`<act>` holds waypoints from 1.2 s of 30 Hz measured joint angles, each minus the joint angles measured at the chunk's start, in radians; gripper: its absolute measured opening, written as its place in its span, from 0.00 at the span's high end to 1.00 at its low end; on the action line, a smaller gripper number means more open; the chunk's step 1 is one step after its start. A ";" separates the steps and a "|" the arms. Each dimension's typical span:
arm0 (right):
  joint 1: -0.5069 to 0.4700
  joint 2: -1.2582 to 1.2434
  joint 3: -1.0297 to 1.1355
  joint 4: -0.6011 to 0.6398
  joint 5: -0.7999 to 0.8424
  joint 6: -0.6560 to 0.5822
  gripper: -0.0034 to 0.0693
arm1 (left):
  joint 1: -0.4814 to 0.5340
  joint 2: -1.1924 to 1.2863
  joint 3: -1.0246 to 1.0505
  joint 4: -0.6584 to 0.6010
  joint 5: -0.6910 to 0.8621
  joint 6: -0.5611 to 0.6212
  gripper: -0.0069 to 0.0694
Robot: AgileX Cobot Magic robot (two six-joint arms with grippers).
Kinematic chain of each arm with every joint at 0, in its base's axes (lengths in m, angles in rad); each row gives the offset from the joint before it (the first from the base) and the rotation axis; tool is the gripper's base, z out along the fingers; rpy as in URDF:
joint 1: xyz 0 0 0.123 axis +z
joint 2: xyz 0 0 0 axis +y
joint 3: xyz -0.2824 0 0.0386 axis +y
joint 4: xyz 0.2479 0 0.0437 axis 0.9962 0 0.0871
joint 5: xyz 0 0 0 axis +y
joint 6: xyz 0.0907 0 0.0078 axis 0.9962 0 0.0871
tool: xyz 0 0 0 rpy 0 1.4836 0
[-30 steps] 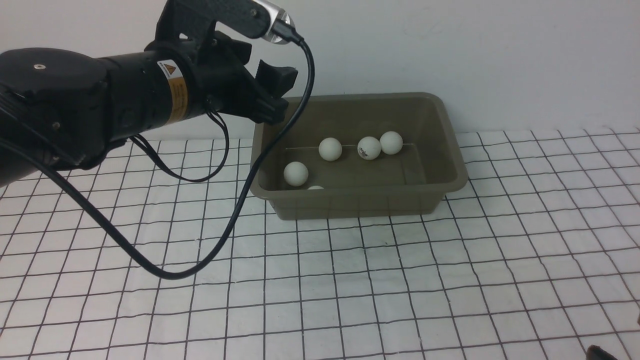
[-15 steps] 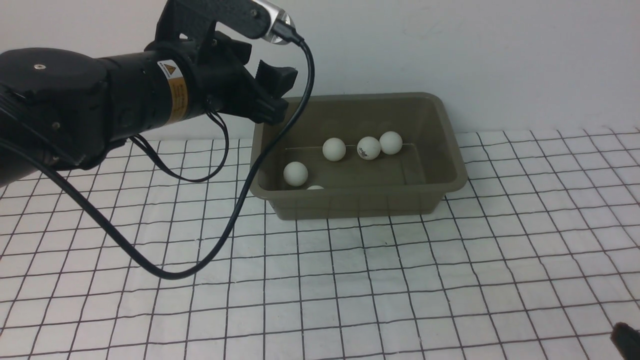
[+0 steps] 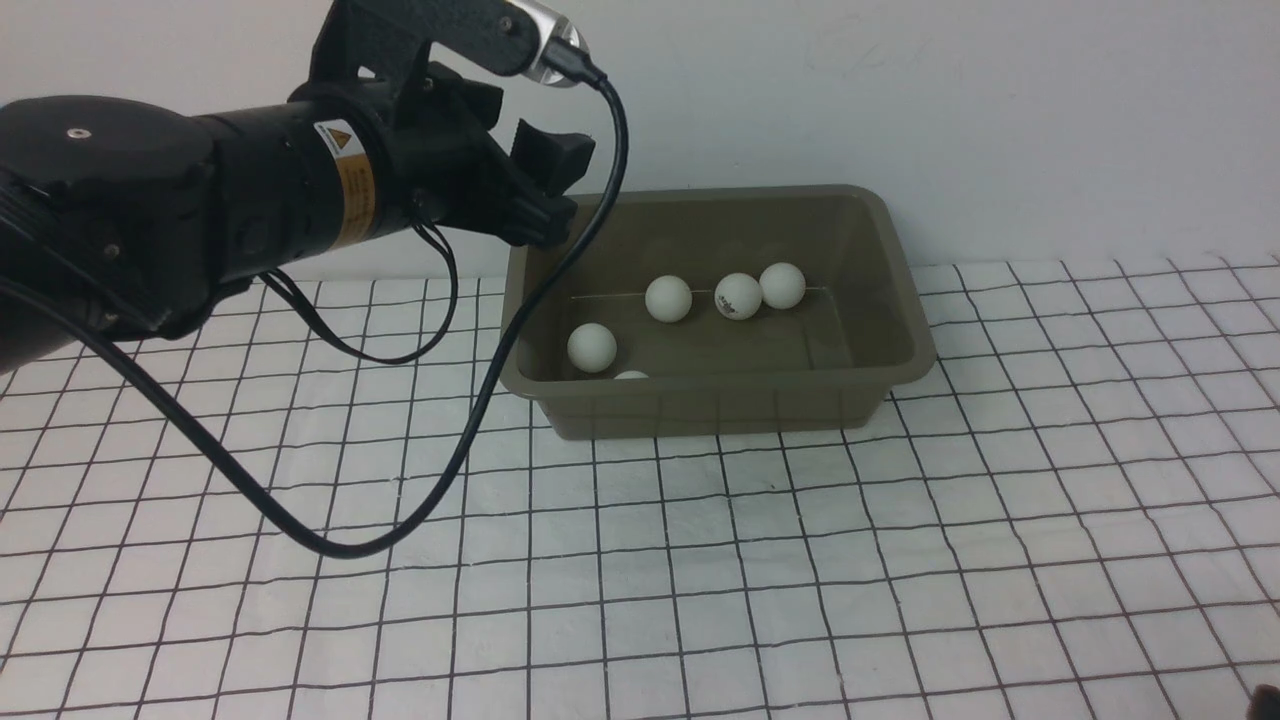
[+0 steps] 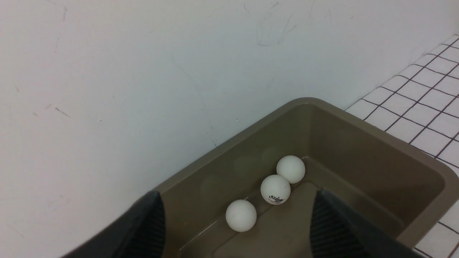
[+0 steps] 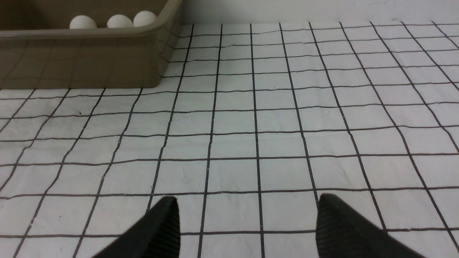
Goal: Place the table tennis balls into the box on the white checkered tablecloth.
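Note:
The olive-brown box (image 3: 720, 408) stands on the white checkered tablecloth (image 3: 700, 580) near the back wall. Several table tennis balls lie inside it: one near the left wall (image 3: 591, 347), one half hidden behind the front rim (image 3: 631, 376), and three in a row at the back (image 3: 668, 298), (image 3: 738, 296), (image 3: 782, 285). The left wrist view shows that row (image 4: 275, 189) too. My left gripper (image 3: 555, 195) hangs open and empty above the box's far left corner (image 4: 238, 195). My right gripper (image 5: 247, 200) is open and empty, low over bare cloth in front of the box (image 5: 82, 61).
A black cable (image 3: 420, 500) loops from the left wrist down through the air and back up to the left arm. The white wall (image 3: 1000, 120) rises right behind the box. A dark tip of the right arm (image 3: 1266, 696) shows at the bottom right corner.
One ball in the back row rolled slightly right, toward the other two. The dark bit of the right arm at the bottom right slid further toward the corner. The left arm stayed still.

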State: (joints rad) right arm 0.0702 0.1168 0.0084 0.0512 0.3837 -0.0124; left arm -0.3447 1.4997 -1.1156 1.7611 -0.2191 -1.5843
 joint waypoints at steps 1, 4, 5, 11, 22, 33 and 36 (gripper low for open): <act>0.000 0.000 0.000 0.001 0.000 0.000 0.32 | -0.001 0.000 0.000 0.000 -0.003 0.000 0.27; 0.000 0.000 0.000 0.001 0.000 0.000 0.32 | -0.003 0.000 0.000 -0.003 -0.036 0.000 0.27; 0.000 0.000 0.000 0.001 0.000 0.000 0.32 | -0.004 0.000 0.000 -0.003 -0.046 0.000 0.27; 0.000 0.000 0.000 0.001 0.001 0.000 0.32 | -0.006 0.000 0.000 -0.003 -0.052 0.000 0.27; 0.000 0.000 0.000 0.001 0.001 0.000 0.32 | -0.006 -0.020 0.000 -0.013 -0.049 -0.054 0.27; 0.000 0.000 0.000 0.001 0.001 0.000 0.32 | -0.001 -0.368 0.027 -0.005 -0.079 -0.117 0.27; 0.000 0.000 0.000 0.001 0.001 0.000 0.32 | 0.044 -0.544 0.101 -0.200 0.011 -0.007 0.27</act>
State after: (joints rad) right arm 0.0702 0.1168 0.0084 0.0522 0.3851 -0.0124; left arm -0.3002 0.9557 -1.0144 1.5612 -0.2076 -1.5914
